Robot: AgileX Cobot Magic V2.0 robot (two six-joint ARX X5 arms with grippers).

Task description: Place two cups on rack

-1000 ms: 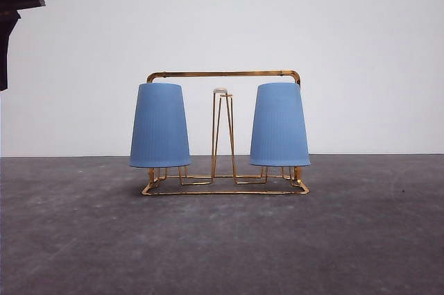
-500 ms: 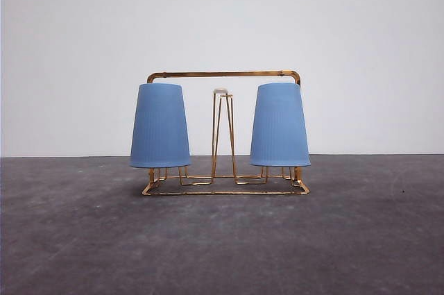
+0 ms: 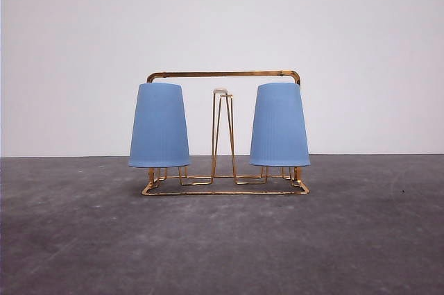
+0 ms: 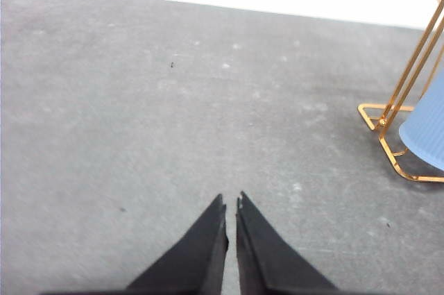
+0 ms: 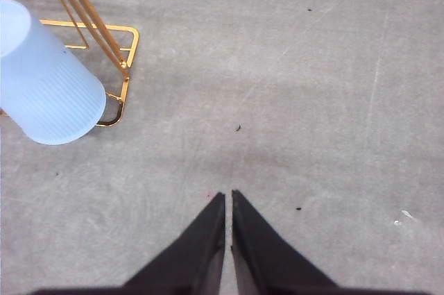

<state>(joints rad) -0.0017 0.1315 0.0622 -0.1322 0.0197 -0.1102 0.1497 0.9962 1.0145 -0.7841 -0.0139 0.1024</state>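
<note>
The dark arm that showed at the front view's upper left a second ago has gone, and both cups (image 3: 159, 125) (image 3: 279, 125), unmarked, sit inverted on the rack (image 3: 223, 74) on the table (image 3: 222, 239), left gripper (image 4: 231, 203) and right gripper (image 5: 228, 196) clenched empty.

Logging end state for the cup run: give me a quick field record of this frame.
left cup: upside down on the rack's left peg
right cup: upside down on the rack's right peg
rack: upright on the table, middle peg bare
table: dark grey
left hand: shut, holding nothing, above the table
right hand: shut, holding nothing, above the table
task: looks done
</note>
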